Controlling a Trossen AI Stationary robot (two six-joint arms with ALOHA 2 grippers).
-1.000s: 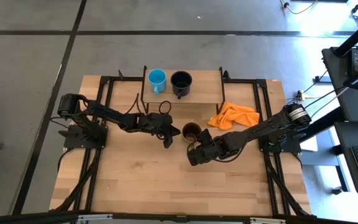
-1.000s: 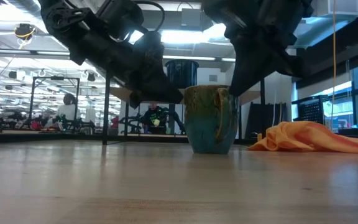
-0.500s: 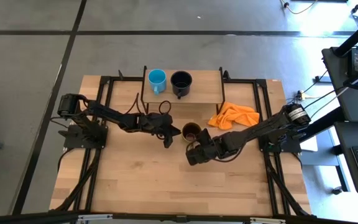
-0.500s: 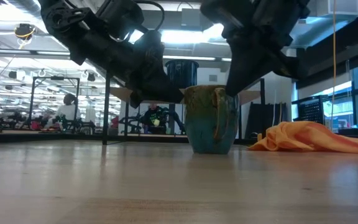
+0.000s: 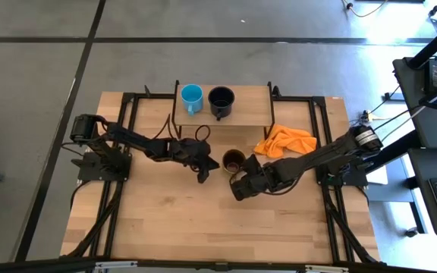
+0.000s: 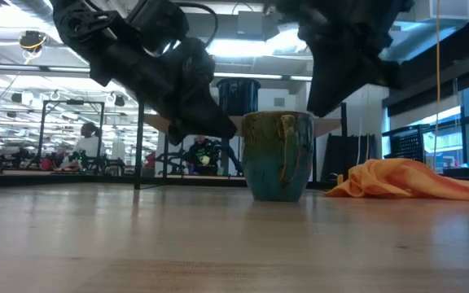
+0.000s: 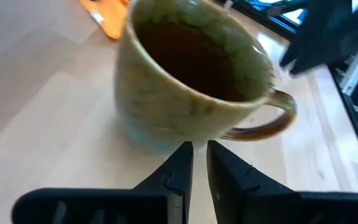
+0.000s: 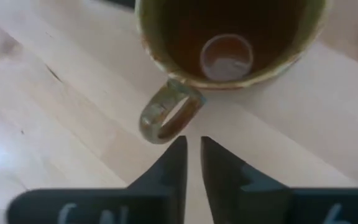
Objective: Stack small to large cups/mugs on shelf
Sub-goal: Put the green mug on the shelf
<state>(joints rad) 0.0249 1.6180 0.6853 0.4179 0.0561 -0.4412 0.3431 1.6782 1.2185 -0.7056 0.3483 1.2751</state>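
High view showed the counter (image 5: 165,220) wide and bare in front, the shelf (image 5: 249,102) at its back edge holding the blue mug (image 5: 192,97) and black mug (image 5: 221,100). Between both arms stood the brown mug (image 5: 233,160). Left pincer (image 5: 203,172) had pulled slightly away; right pincer (image 5: 237,183) had hardly moved, both nearly closed.

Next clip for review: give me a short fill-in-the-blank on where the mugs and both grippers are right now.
1. The light-blue mug and the black mug stand on the ____, whose bare board shows at.
2. The brown mug stands on the tabletop between the left gripper and the ____ gripper.
3. In the right wrist view the mug's ____ points toward the right gripper, whose fingers are nearly together.
4. An ____ cloth lies on the tabletop near the shelf.

Missing words: shelf; right; handle; orange
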